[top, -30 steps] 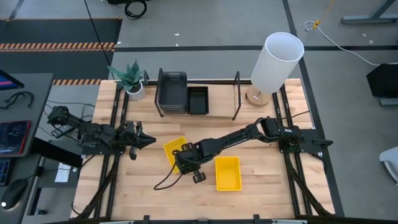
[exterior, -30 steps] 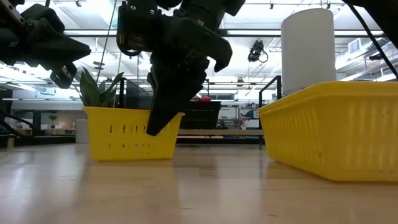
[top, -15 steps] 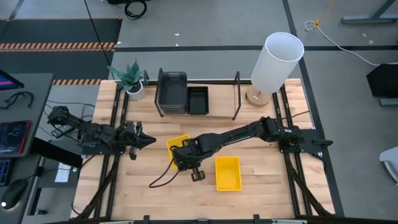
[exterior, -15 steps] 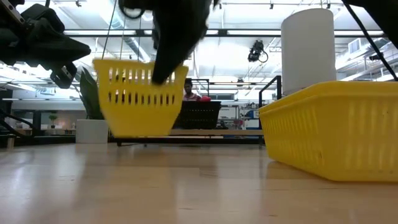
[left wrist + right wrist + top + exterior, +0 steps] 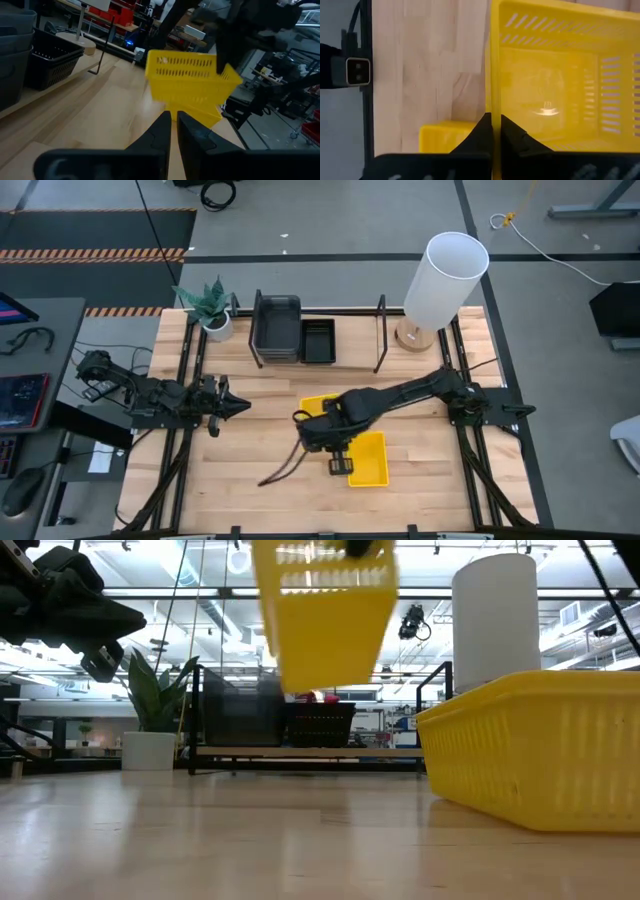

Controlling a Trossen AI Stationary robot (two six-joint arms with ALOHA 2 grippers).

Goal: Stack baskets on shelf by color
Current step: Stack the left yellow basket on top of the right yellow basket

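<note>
Right gripper: fingers clamped on the rim of a yellow basket, which is held clear of the tabletop near table centre; in low view the carried basket is seen high up, well above the wood.
Left gripper: parked at table's left side, fingers pressed together, nothing held.
2nd yellow basket: lies flat on tabletop, just beside and partly under the right arm, at the front.
Shelf: at back of table. Dark grey baskets stacked at its left end; black basket just beside them to the right. Rest of board bare.
Misc.: potted plant at shelf's left; white lamp at shelf's right.
</note>
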